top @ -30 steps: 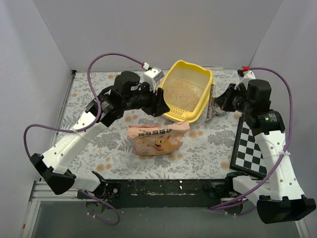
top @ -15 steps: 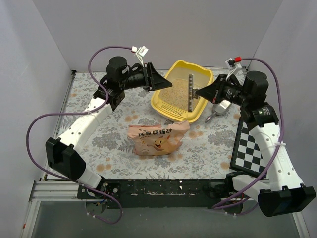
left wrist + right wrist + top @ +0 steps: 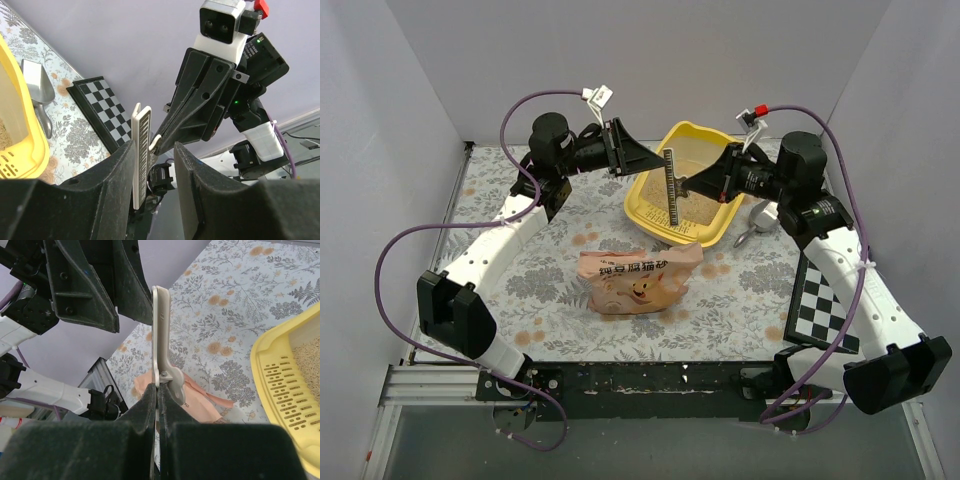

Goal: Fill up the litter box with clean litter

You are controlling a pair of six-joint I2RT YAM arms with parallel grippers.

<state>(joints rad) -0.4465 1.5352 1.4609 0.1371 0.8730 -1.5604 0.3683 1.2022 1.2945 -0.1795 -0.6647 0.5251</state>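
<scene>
The yellow litter box [image 3: 695, 131] stands at the back middle with pale clean litter [image 3: 700, 207] in it. It also shows in the left wrist view [image 3: 22, 150] and the right wrist view [image 3: 280, 370], where litter [image 3: 307, 355] lies inside. My right gripper [image 3: 683, 185] is shut on a slotted beige bar [image 3: 669, 187], holding it upright above the box's left side [image 3: 161, 335]. My left gripper [image 3: 655, 166] is open and faces it. In the left wrist view the bar [image 3: 141, 155] stands between my open fingers [image 3: 154, 150], close to the left one.
A peach-pink bag with a cartoon cat [image 3: 638, 278] lies in front of the box. A grey metal scoop [image 3: 758, 219] lies right of the box. A checkerboard [image 3: 825, 300] lies at the right. White walls close in on three sides.
My right gripper has carried the beige bar up from beside the box and left over it. My left gripper has risen from the box's left rim and now faces the bar.
</scene>
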